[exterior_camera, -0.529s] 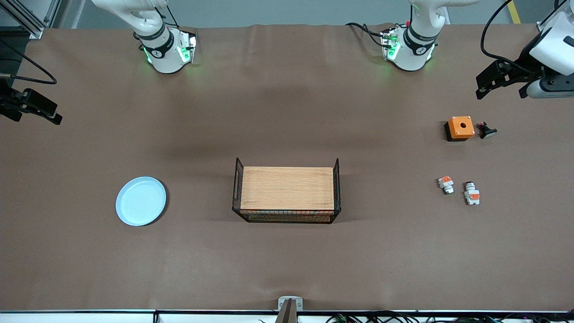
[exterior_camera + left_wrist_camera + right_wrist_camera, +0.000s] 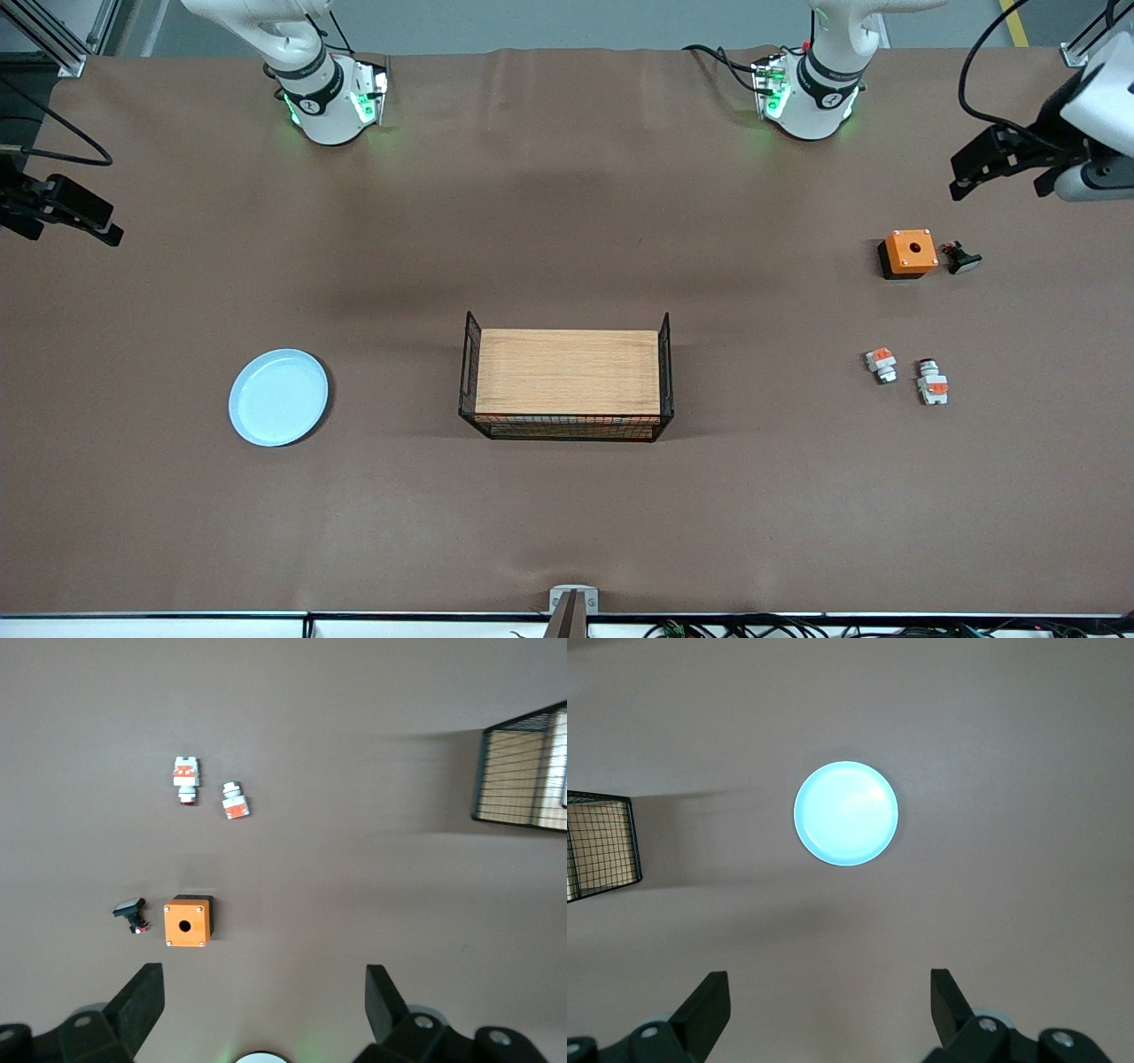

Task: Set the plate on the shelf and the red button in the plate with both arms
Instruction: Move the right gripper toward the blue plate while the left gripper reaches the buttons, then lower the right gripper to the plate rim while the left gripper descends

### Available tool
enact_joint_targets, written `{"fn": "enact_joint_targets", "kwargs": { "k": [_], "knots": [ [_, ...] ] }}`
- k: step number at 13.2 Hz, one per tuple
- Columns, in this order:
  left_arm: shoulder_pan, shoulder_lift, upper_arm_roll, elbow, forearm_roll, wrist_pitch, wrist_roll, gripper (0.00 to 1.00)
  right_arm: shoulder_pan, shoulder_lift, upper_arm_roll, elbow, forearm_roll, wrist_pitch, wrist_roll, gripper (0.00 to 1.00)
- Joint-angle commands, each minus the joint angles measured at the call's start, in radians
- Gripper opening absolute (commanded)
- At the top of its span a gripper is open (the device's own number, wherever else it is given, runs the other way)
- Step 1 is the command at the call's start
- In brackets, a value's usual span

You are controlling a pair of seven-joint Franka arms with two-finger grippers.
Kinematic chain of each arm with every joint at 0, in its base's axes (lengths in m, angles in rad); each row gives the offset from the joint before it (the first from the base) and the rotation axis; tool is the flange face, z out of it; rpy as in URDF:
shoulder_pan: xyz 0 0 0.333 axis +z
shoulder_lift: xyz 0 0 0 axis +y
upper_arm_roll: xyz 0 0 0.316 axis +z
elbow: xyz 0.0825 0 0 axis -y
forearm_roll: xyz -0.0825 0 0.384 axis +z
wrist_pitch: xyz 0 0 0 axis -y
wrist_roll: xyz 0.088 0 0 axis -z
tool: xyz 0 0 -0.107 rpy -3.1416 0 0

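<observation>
Both grippers are hanging up in the air with jaws wide apart, the left gripper over the brown table near the small white-and-orange red button, the right gripper looking down at the round pale blue plate sitting toward its end.
</observation>
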Motion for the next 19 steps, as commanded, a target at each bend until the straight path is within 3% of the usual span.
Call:
{"fn": "enact_joint_targets", "kwargs": {
  "k": [1,3,5,7,11,17,19],
  "knots": [
    [0.088,0.084,0.001,-0.001,0.008,0.023,0.032,1.0,-0.005,0.027,0.007,-0.012,-0.004,-0.018,-0.006,1.0],
    [0.136,0.121,0.003,-0.077,0.034,0.133,0.04,1.0,-0.005,0.087,0.006,-0.012,-0.033,-0.018,-0.017,1.0],
    [0.191,0.133,0.001,-0.218,0.042,0.343,0.055,1.0,-0.005,0.185,0.007,-0.018,-0.082,-0.001,-0.037,1.0],
    [0.222,0.205,0.003,-0.278,0.042,0.507,0.116,1.0,-0.019,0.26,0.006,-0.057,-0.081,0.129,-0.039,1.0],
    [0.341,0.416,0.0,-0.279,0.042,0.725,0.305,1.0,-0.06,0.32,0.006,-0.272,-0.079,0.497,-0.043,1.0],
    [0.366,0.543,0.0,-0.276,0.028,0.867,0.299,0.99,-0.118,0.518,0.007,-0.27,-0.068,0.729,-0.058,1.0],
    [0.363,0.569,-0.003,-0.276,0.023,0.87,0.296,0.99,-0.129,0.556,0.007,-0.263,-0.007,0.752,-0.072,1.0]
  ]
}}
